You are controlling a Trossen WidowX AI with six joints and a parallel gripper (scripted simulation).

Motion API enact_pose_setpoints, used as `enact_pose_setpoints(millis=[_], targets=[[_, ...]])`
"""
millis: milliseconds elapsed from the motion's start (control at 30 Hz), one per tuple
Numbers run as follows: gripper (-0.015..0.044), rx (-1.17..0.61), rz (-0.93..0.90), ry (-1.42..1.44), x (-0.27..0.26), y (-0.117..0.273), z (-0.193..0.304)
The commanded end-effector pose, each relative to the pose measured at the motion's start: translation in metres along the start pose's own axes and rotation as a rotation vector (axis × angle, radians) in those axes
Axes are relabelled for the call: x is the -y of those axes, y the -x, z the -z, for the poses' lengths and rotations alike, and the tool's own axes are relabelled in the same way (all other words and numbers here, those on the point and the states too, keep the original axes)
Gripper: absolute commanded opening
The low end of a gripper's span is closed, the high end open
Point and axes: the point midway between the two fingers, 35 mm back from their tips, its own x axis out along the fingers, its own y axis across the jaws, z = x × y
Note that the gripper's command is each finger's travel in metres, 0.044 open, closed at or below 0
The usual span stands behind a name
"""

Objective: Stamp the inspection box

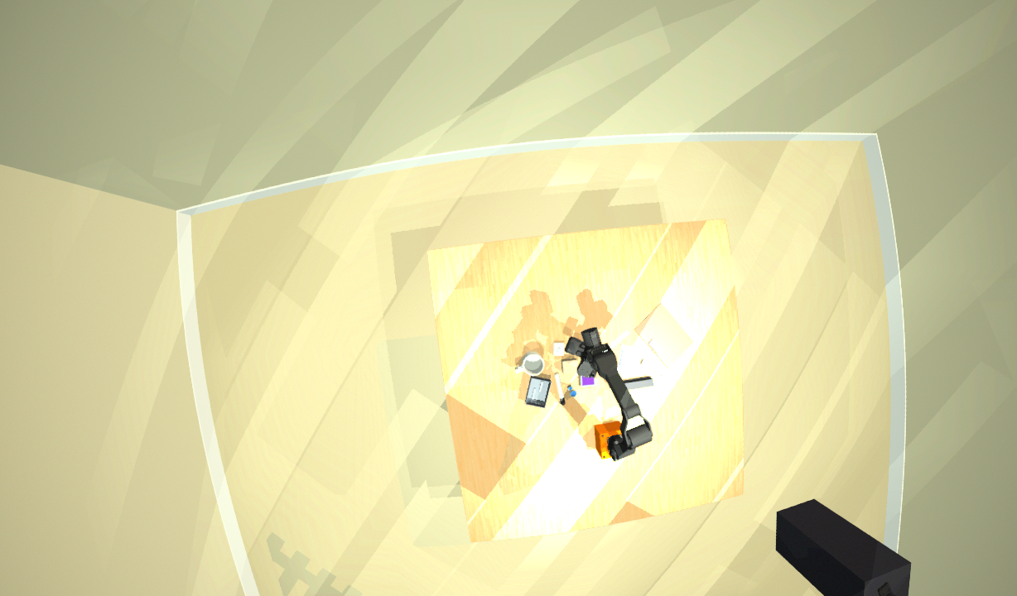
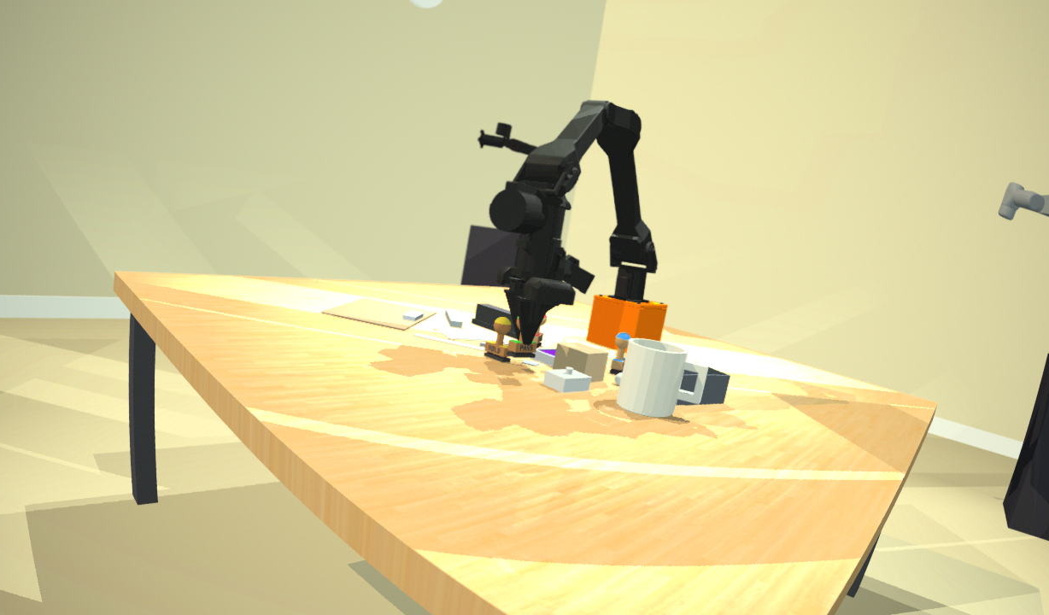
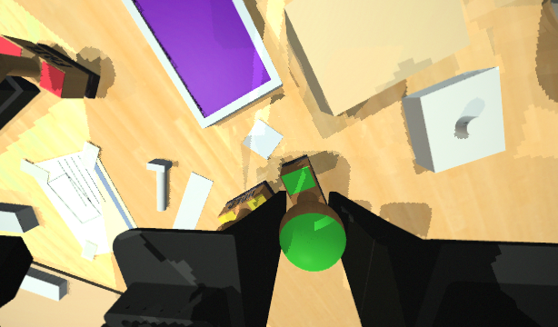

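Note:
My gripper is shut on the PASS stamp, a wooden stamp with a green knob and a green label. I hold it upright and low at the bench top; whether its base touches the wood I cannot tell. In the side view the gripper points straight down with the stamp beside a yellow-knobbed stamp. The purple ink pad in its white frame lies beyond the stamp. The white card lies to the left, apart from the stamp. The card's box is too small to make out.
A red-knobbed stamp lies at far left. A beige box and a white block stand right of the pad. A small bolt, a white strip, a white mug and the arm's orange base are nearby.

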Motion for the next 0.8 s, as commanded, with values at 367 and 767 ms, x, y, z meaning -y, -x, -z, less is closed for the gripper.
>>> enact_pose_setpoints(millis=[367, 767], targets=[[0.0079, 0.003, -0.003, -0.001, -0.001, -0.012, -0.001], [0.0265, 0.003, -0.004, -0.001, 0.001, 0.011, 0.001]])
